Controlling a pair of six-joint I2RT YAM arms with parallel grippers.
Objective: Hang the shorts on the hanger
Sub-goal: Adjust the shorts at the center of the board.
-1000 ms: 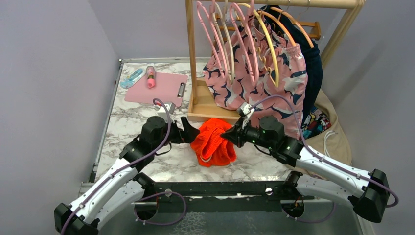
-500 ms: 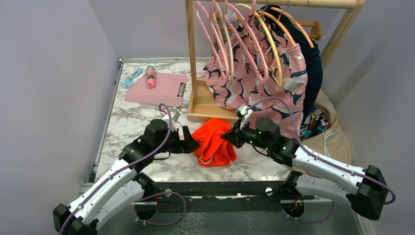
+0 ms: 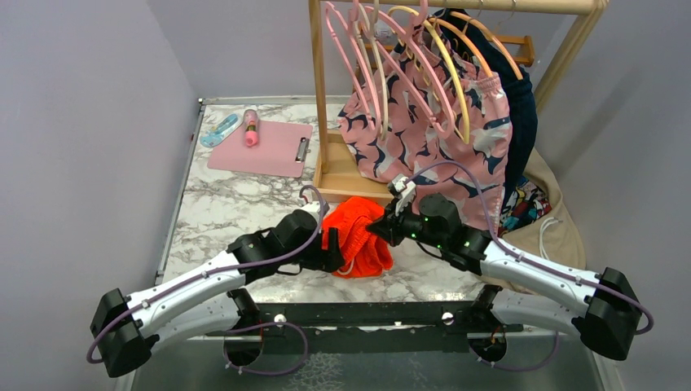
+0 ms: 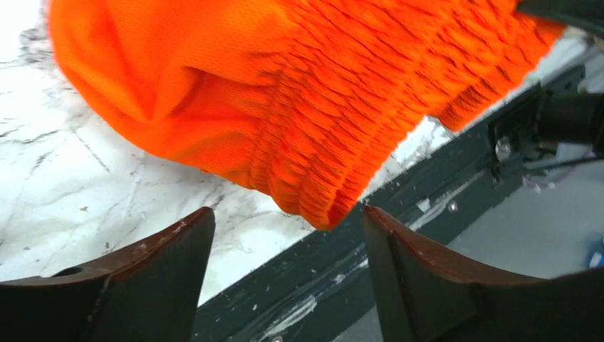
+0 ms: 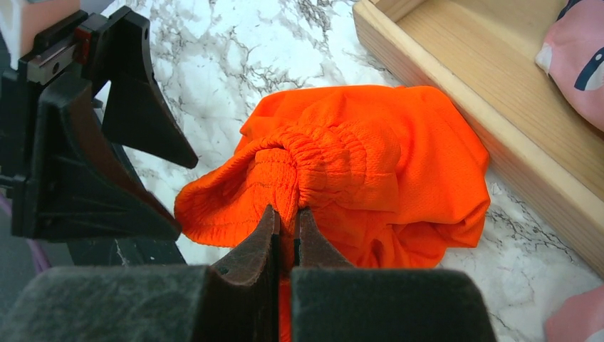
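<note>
The shorts [image 3: 356,236] sit bunched in the middle of the top view, on the marble table [image 3: 228,204] just below the base of the wooden rack [image 3: 319,98]. The heap runs a little longer up and down the frame than across. Both arms have closed in on it, one from each side. The right gripper [image 3: 381,230] comes in from the right, and in its own camera the jaws are pressed together on a fold of the gathered waistband, pinching the orange cloth at the bottom centre of that view [image 5: 286,221]. The left gripper [image 3: 330,244] is up against the left edge of the heap. From its wrist the two dark fingers [image 4: 164,249] stand well spread, with the lower rim of the shirred waistband hanging into the gap between them. I can't see either pad pressing the cloth yet. That band slants from bottom centre to upper right, so I'd guess the left jaws only need to close where they are. The pale-yellow hanger [image 3: 451,69] hangs on the rail at upper centre, well away from both grippers.
</note>
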